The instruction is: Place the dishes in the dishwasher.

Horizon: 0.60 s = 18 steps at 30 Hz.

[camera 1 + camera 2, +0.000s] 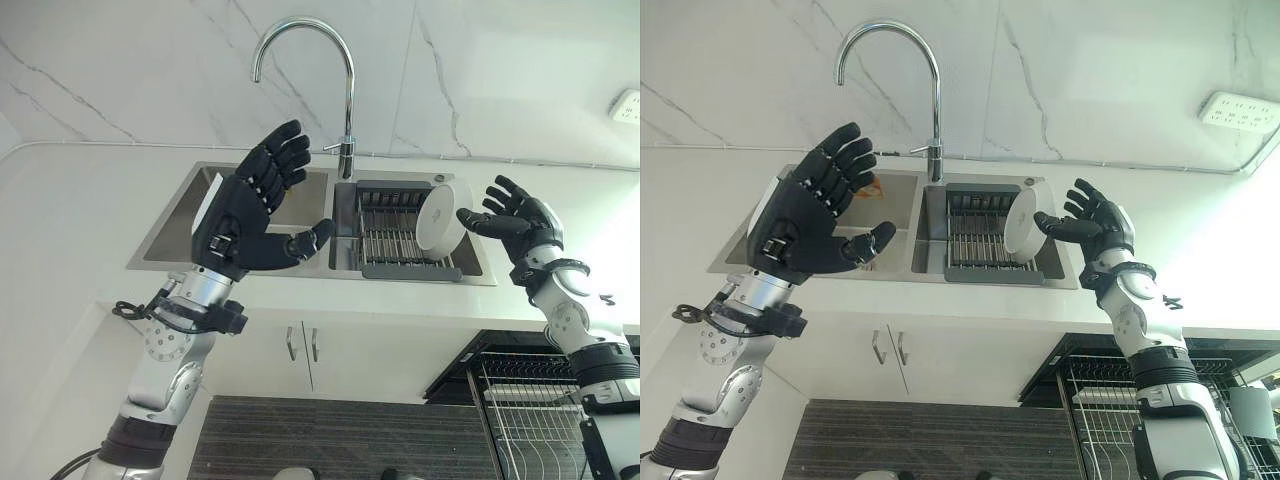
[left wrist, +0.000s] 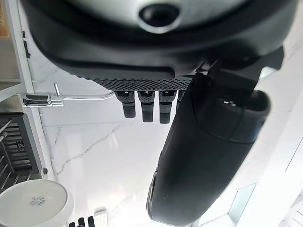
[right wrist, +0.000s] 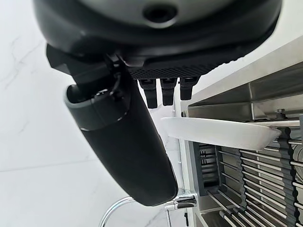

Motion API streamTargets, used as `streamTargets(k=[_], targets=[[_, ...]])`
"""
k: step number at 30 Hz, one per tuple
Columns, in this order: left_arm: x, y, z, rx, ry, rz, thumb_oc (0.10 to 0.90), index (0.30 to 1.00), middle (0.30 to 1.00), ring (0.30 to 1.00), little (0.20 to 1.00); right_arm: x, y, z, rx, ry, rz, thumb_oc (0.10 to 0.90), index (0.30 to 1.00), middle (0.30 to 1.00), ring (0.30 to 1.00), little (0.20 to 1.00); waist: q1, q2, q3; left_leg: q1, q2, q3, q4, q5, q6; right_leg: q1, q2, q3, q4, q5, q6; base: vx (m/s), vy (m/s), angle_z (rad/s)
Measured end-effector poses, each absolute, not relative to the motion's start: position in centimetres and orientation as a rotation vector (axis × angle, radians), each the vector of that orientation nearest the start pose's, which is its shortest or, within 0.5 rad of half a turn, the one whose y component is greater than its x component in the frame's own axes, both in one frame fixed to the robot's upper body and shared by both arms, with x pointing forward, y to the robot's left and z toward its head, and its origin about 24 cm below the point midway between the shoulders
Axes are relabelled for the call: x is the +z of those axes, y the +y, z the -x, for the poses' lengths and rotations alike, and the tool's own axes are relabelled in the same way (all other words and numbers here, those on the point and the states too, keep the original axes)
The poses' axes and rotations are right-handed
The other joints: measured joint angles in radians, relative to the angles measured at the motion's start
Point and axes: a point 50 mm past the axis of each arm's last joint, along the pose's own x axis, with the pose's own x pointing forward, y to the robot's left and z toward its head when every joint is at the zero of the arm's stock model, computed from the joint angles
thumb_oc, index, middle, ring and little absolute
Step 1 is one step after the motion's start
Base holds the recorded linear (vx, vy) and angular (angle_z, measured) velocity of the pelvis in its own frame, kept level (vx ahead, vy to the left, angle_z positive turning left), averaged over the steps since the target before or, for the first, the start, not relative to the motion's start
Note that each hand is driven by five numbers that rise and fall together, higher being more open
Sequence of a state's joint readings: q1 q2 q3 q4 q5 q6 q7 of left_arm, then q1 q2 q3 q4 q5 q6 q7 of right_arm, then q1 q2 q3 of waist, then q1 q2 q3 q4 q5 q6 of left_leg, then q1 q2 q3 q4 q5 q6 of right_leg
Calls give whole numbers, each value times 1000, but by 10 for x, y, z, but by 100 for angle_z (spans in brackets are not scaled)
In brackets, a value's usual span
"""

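nearest thing down at the lower right is the open dishwasher rack [image 1: 530, 410], wire tines showing, tucked under the counter [image 1: 400, 305]. next to it on the left are the white cabinet doors [image 1: 300, 350] with two small handles.

moving up, the left hand [image 1: 245, 215] is raised over the near edge of the left sink basin [image 1: 190, 220], fingers spread wide and thumb sticking out toward the right, holding nothing at all. the right hand [image 1: 515, 220] is up on the right side, fingers relaxed and splayed too, thumb pointing left at the plate.

the white plate [image 1: 440, 215] stands on edge in the dark drying rack [image 1: 395, 235] that sits in the right basin, leaning at the rack's right end. the right thumb tip is just beside the plate's rim, looks like it's touching or nearly so, can't really tell which. the fingers are off to the right of it, not wrapped around anything. in the right wrist view the plate [image 3: 213, 132] sits just past the fingertips [image 3: 163, 92].

further back, the chrome faucet [image 1: 320, 60] arches up between the two basins against the marble wall [image 1: 480, 70].
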<state>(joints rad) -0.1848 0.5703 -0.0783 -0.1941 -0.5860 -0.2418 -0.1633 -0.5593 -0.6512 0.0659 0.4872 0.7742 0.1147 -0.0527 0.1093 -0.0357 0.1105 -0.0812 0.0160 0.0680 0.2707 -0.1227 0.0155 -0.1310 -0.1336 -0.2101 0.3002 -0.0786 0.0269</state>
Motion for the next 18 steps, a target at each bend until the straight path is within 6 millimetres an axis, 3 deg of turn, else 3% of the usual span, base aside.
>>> streamTargets(k=[18], targets=[[165, 196, -268, -368, -507, 27, 800, 900, 900, 900, 900, 122, -285, -350, -132, 95, -134, 800, 900, 900, 900, 900, 4, 1, 0, 1, -1, -11, -5, 3, -3, 6, -1, -10, 1, -2, -1, -2, 0, 1]])
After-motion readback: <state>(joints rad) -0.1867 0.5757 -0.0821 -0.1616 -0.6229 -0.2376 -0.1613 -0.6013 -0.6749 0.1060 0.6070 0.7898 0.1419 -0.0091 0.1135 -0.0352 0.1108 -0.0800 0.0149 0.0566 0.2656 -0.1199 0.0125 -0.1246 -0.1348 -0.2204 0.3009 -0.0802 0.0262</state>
